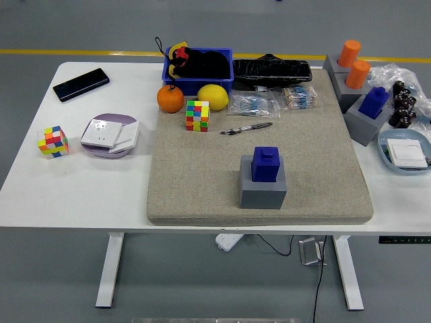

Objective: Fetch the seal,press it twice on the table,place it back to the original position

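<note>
Blue seal (266,165) seated upright in grey holder (263,190) on beige felt mat (195,182). Pen (246,128) just beyond. No robot hand visible, so hand state and hand-relative places impossible to tell.

mat (195,175): rough felt-like cloth | table (74,188): smooth white | seal (265,164): matt blue plastic | phone (81,84): glossy black

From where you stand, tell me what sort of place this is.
Probably a robot test lab or workshop: a white standing desk on grey floor with a yellow floor line, set with a felt mat and practice props such as a blue seal in its grey holder.
</note>
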Available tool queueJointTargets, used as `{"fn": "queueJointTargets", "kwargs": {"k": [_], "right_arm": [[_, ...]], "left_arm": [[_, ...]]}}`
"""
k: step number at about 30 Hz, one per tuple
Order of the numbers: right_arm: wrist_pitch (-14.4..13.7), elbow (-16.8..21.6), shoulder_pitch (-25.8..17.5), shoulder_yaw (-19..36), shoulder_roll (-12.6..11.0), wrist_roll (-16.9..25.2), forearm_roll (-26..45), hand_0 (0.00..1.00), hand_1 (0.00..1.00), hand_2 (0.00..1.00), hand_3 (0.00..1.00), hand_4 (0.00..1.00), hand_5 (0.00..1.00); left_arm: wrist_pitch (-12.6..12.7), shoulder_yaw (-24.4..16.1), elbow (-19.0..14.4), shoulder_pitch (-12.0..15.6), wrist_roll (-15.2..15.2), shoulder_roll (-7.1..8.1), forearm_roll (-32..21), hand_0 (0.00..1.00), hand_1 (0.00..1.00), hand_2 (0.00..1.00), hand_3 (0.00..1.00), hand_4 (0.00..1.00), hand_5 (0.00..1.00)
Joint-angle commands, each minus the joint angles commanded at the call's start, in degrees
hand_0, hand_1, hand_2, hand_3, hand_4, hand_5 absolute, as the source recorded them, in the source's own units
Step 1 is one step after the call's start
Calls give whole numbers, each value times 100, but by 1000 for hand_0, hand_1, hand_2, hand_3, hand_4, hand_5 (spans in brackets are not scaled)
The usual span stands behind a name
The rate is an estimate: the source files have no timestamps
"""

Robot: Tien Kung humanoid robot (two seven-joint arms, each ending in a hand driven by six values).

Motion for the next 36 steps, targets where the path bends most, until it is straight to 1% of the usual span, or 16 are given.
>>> {"fn": "queueJointTargets", "kwargs": {"k": [12, 20, 36], "right_arm": [[39, 6, -3, 60, 23, -61, -19, 906, 862, 862, 827, 998, 741], [61, 9, -7, 56, 31, -100, -11, 903, 856, 853, 825, 998, 739], [54, 25, 2, 16, -32, -127, -13, 897, 855, 850, 816, 998, 720]], "left_arm": [[12, -64, 1, -11, 2, 2, 40, 745, 696, 683, 752, 676, 297], [32, 16, 33, 3, 8, 12, -53, 745, 695, 683, 752, 675, 297], [40, -42, 24, 26, 9, -3, -37, 745, 695, 683, 752, 674, 296]]}}
